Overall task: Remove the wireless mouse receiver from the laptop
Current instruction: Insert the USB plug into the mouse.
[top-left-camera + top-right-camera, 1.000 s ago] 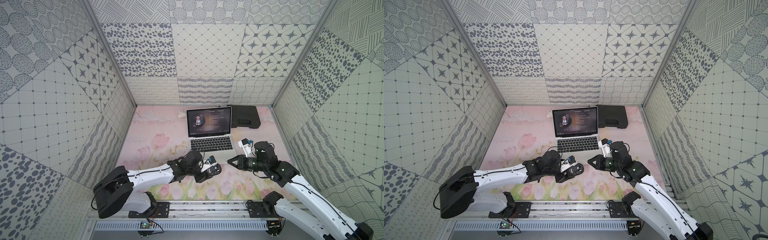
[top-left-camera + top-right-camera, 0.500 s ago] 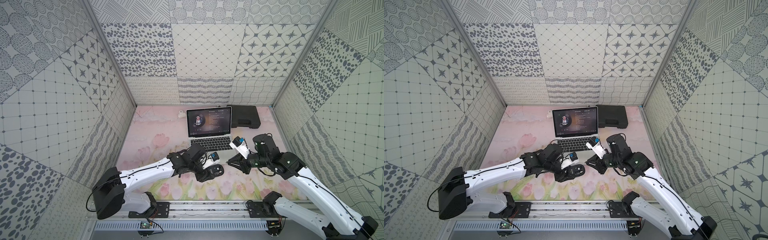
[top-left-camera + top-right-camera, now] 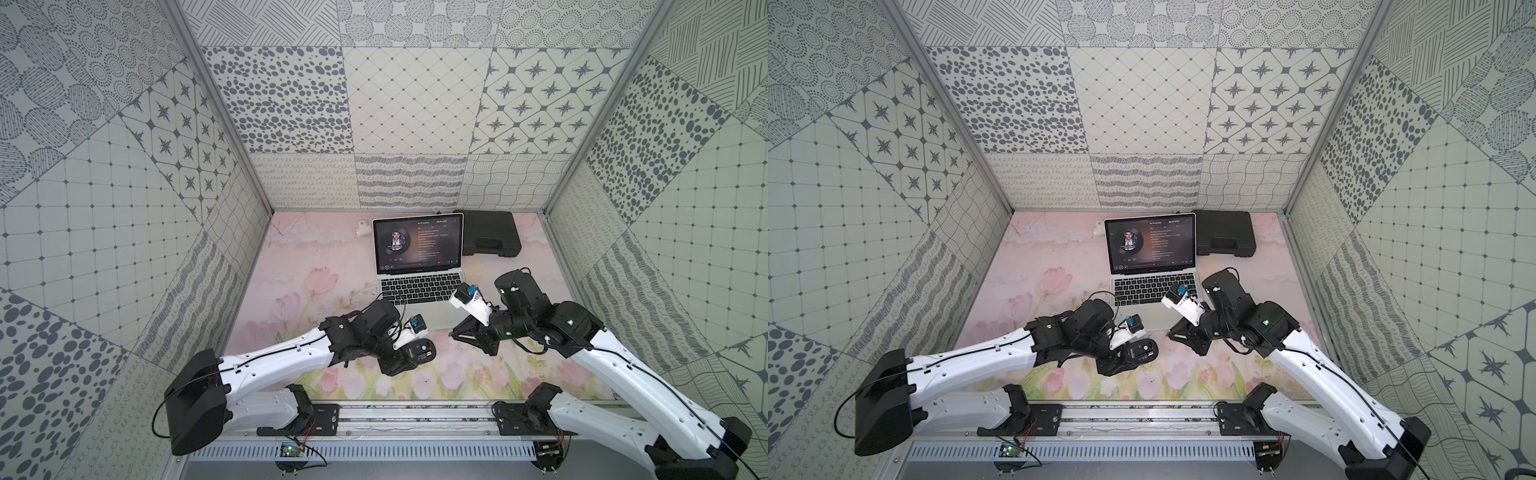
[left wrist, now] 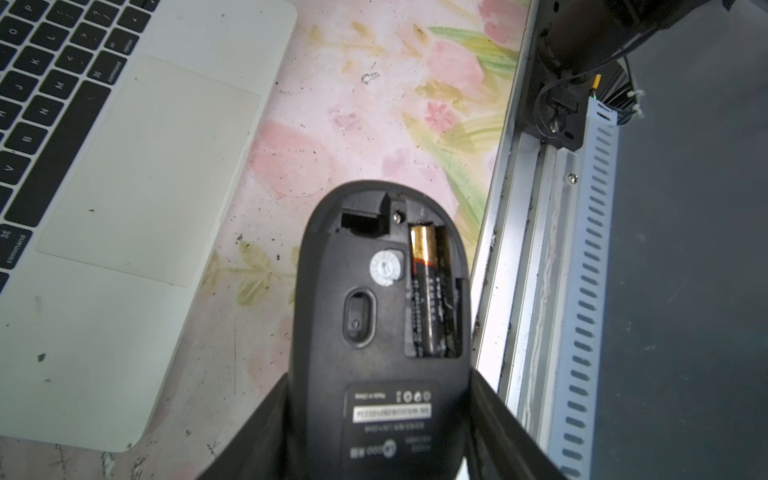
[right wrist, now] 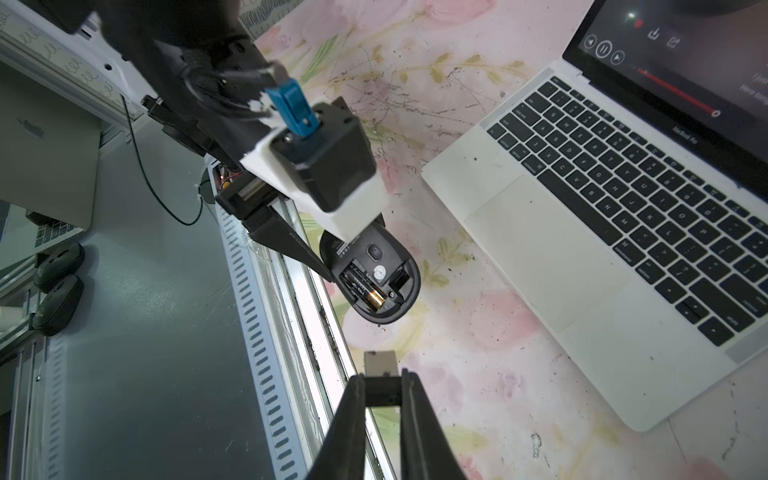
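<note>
Right arm has edged toward the left arm, bringing two tools close. Left tool (image 4: 380, 376) is gripping one upturned black oval mouse (image 4: 374, 311). Right tool (image 5: 382, 380), jaws narrow, is pinching one tiny black wireless mouse receiver (image 5: 380, 362) near that mouse. Beyond, one slim silver laptop (image 3: 419, 286) is standing open on the worktop (image 3: 311, 249).

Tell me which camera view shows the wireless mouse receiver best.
The right wrist view: the wireless mouse receiver sits close and sharp, pinched in the right gripper, metal plug sticking out. In both top views it is too small to make out. The left wrist view does not show it.
</note>
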Controlling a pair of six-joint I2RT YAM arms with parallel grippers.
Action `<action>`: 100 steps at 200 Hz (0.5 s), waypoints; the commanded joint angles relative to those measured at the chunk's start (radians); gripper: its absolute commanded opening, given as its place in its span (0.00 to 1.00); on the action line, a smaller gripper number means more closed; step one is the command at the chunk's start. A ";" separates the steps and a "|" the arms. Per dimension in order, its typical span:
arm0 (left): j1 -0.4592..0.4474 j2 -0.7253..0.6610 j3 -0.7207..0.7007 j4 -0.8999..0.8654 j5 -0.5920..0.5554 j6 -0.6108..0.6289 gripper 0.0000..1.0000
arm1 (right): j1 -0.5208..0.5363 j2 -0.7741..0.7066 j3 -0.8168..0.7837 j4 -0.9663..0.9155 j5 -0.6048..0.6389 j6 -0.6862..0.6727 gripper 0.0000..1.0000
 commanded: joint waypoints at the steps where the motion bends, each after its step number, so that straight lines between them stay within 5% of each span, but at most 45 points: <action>1: -0.019 0.109 0.046 -0.013 -0.038 -0.002 0.00 | 0.004 -0.031 -0.006 0.042 0.015 0.011 0.10; 34: -0.047 0.217 0.141 -0.157 -0.071 -0.004 0.00 | 0.006 -0.030 -0.037 0.065 -0.010 0.020 0.09; 100: -0.030 0.214 0.277 -0.393 -0.073 0.011 0.00 | 0.032 -0.058 -0.104 0.176 0.022 0.056 0.08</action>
